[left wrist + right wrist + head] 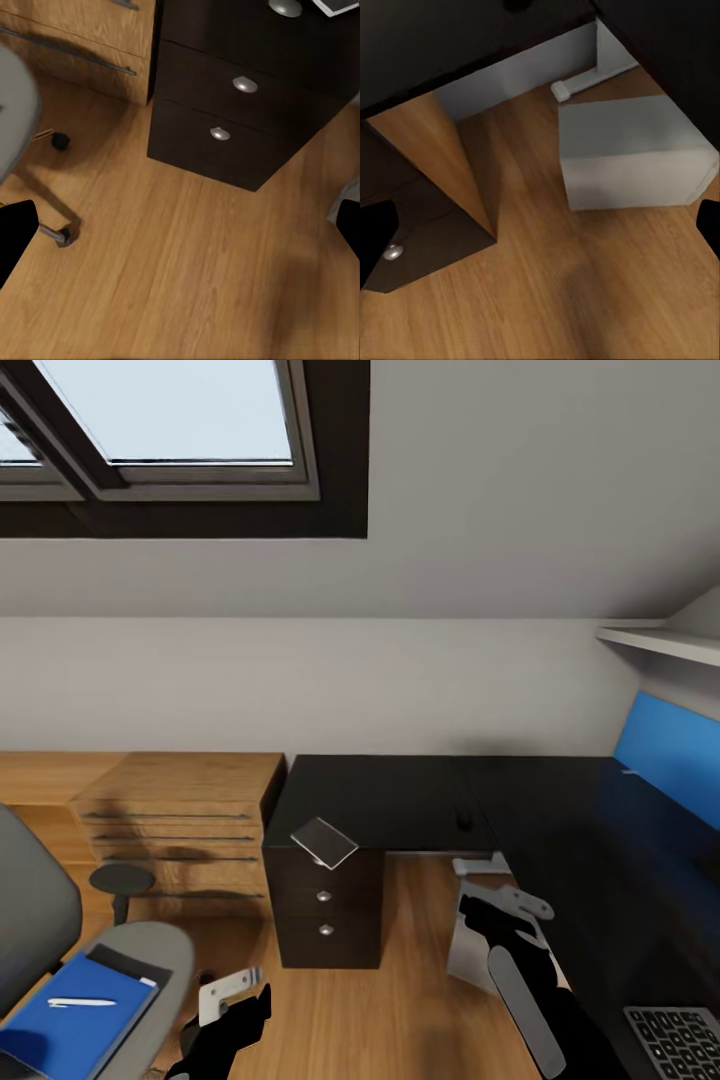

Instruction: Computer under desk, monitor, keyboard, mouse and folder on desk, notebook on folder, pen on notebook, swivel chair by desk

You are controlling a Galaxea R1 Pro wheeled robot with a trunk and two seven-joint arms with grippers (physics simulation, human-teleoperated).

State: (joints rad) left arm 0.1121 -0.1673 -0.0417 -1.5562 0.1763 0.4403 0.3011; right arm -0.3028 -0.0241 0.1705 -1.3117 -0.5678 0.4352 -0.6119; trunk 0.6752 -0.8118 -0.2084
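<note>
While both arms hang low over the wood floor (180,285) with nothing held, left gripper (232,1000) and right gripper (505,910) show fingers spread, black tips at the edges of each wrist view. Chair (90,980) sits just left of the left fingers, grey padded seat carrying the blue notebook (70,1015) with a slim white pen (82,1002) on top; a dark thin sheet, probably the folder (135,965), pokes out beneath, so the stack likely needs moving as pieces. Ahead of the left fingers is the dark drawer unit (232,127) with round silver knobs. Table (400,800) is glossy black, L-shaped; a small dark mouse (464,821) lies beyond the right fingers, keyboard (680,1040) corner to their right. Computer (630,150), boxy pale grey, stands under the table right below the right fingers, already placed.
</note>
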